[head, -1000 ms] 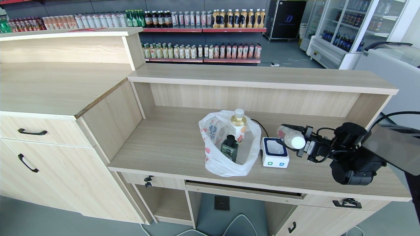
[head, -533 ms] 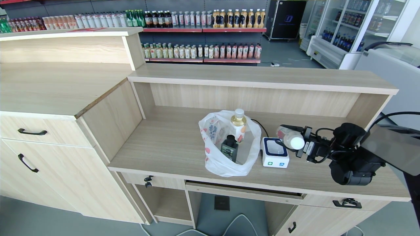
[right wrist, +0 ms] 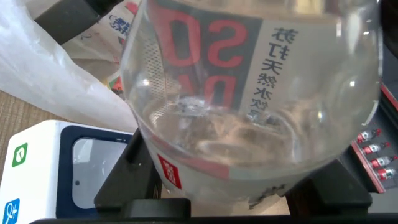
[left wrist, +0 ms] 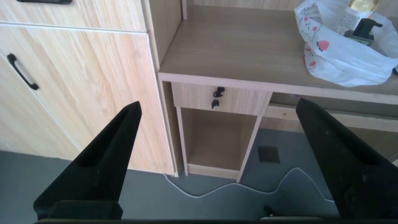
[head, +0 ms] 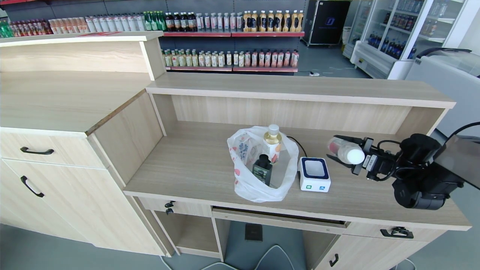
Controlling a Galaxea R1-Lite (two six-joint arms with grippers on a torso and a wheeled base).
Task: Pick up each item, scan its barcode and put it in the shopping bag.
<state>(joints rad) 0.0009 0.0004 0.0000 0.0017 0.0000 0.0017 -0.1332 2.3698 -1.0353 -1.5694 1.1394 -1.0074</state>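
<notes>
Hidden: in the right wrist view the bottle (right wrist: 249, 93) is cut off at the cap end, and its body covers most of the fingers gripping it. In the head view the shopping bag (head: 258, 187) hides the lower parts of what stands inside it.
Left gripper (left wrist: 219, 106): released, its jaws spread wide with nothing between them. It is raised before the near left end of the counter (left wrist: 249, 37).
Right gripper (head: 333, 147): clenched on the bottle, over the counter to the right of the scanner (head: 315, 174).
Bottle: clear plastic with clear liquid and a red and white label. It lies on its side in the fingers, white cap toward the near side.
Scanner: a white box with a dark-framed window, just right of the bag.
Bag contents: a dark pump bottle (head: 262, 168), behind it a yellowish drink bottle (head: 272, 140).
</notes>
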